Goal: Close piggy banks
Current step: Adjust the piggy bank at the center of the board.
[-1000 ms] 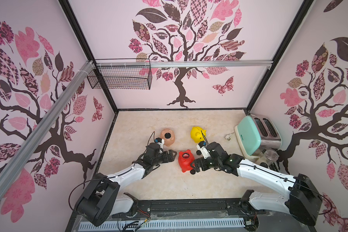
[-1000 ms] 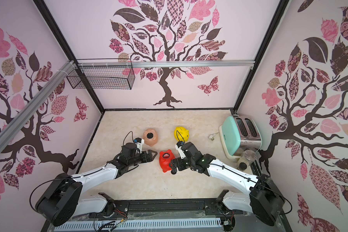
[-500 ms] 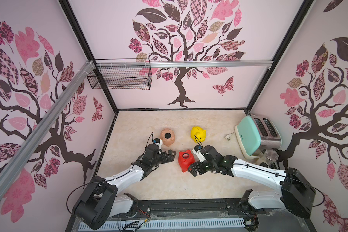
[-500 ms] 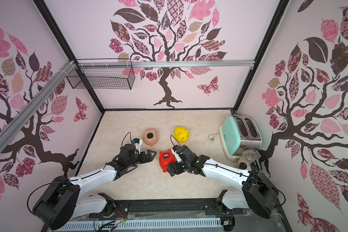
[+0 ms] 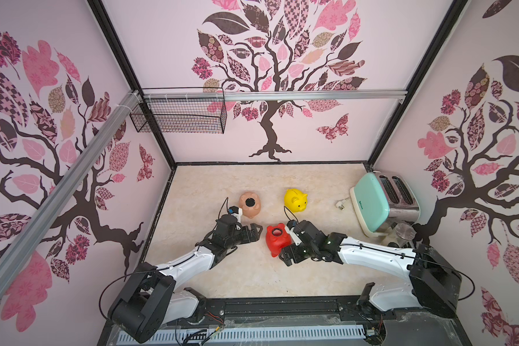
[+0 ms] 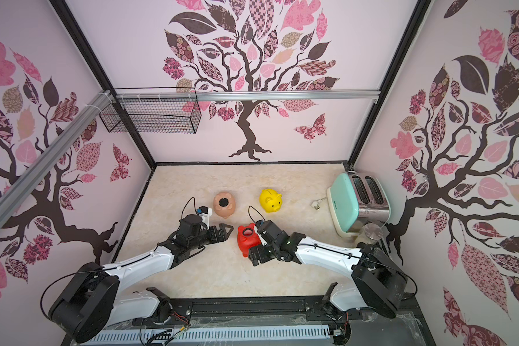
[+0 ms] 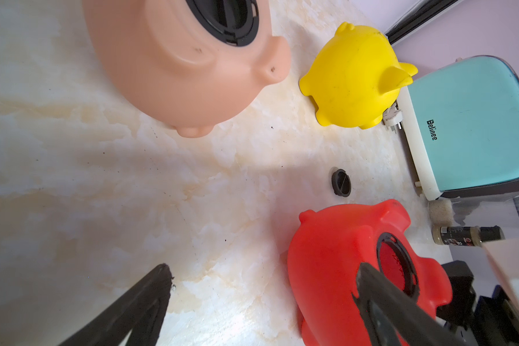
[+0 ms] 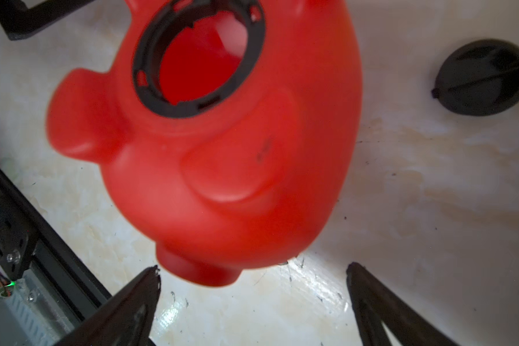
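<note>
The red pig (image 5: 274, 245) lay on the bench (image 5: 252, 275), belly hole unplugged, between the claws. The left claw (image 7: 262, 269) and right claw (image 8: 252, 274) both stood released, grasping nothing. A black plug (image 7: 341, 182) lay just beside the red pig. The pink pig (image 5: 250, 206) and yellow pig (image 5: 295, 200) sat farther behind it.

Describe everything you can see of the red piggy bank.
The red piggy bank looks like smooth, glossy plastic, round-bodied with stubby feet and ears. It lies tipped over on the marble-look table, belly turned upward. Its round belly hole, ringed in black, stands open with no plug, and the red inside shows. The open right gripper sits close by, its fingers clear of it.
</note>
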Robot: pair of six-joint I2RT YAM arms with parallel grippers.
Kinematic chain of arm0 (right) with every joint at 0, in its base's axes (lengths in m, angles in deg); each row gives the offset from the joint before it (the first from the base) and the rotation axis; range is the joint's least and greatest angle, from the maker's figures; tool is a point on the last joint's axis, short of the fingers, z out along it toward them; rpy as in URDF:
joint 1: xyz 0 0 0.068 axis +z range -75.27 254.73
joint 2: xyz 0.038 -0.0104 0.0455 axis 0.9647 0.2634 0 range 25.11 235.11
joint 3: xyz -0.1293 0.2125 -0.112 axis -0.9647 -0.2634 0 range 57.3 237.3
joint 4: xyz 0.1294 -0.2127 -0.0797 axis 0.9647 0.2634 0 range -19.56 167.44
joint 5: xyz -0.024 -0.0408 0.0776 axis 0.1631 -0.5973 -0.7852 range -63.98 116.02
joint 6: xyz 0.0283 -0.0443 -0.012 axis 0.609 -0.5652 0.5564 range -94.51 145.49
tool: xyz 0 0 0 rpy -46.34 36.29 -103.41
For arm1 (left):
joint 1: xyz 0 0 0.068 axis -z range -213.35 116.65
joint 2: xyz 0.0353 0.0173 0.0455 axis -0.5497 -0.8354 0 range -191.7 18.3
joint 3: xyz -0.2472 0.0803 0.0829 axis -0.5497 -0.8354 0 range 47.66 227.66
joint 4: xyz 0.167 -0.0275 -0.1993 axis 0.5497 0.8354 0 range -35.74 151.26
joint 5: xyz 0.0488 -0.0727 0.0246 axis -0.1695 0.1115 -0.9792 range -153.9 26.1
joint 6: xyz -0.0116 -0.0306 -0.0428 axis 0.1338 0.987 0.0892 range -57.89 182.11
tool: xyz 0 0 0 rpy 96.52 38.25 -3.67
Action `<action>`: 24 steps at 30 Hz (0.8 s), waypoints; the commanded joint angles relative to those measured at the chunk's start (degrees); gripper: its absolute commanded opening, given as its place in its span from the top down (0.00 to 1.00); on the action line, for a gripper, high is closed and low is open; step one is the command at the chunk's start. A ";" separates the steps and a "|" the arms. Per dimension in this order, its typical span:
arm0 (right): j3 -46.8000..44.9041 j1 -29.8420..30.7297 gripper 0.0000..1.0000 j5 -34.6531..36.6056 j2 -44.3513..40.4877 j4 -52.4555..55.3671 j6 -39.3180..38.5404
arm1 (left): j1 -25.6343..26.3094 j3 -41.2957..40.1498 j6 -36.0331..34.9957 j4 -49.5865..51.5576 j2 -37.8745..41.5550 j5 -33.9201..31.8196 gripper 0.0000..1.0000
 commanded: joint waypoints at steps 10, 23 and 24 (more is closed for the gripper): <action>1.68 0.34 0.00 5.55 1.66 0.61 2.25 | -0.21 -0.33 -0.24 -0.86 0.39 -0.35 0.02; 1.39 0.34 0.00 11.64 2.24 2.54 3.00 | -0.21 -0.39 -0.28 -0.86 0.37 -0.17 0.02; 1.38 0.34 0.00 11.99 2.21 2.68 3.10 | -0.25 -0.44 -0.25 -0.88 0.37 -0.17 0.02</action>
